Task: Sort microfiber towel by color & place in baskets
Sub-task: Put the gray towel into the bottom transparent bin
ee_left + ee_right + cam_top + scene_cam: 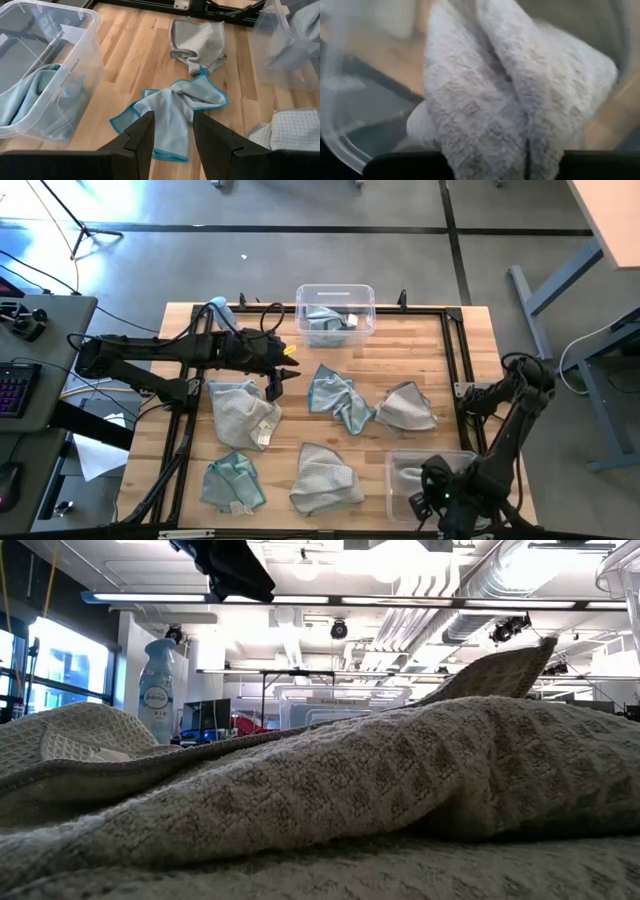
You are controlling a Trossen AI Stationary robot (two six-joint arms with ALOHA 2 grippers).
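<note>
My right gripper (432, 500) hangs over the near-right basket (395, 460), shut on a pale grey microfiber towel (510, 100) that fills its wrist view. My left gripper (172, 137) stands open above the table's middle, over bare wood just short of a light blue towel (175, 110) that lies flat, touching nothing. The far basket (366, 298) holds a blue towel (322, 320). More towels lie flat on the wood: grey (243, 412), grey (405, 407), grey (325, 478) and blue-teal (232, 482). My right gripper holds a bunched part of the grey towel (490, 147) between its shut fingers, several folds together. The fingers come from above, pointing steeply down. The cloth hangs slack below them, inside the clear basket wall (340, 145); whether its lower end rests on the basket floor is hidden.
A spray bottle (220, 310) stands at the table's far left, behind the left arm. Black frame rails (455, 350) run along the table's sides. A grey towel (330, 800) lies right in front of the low camera. Bare wood lies between the towels and the far basket.
</note>
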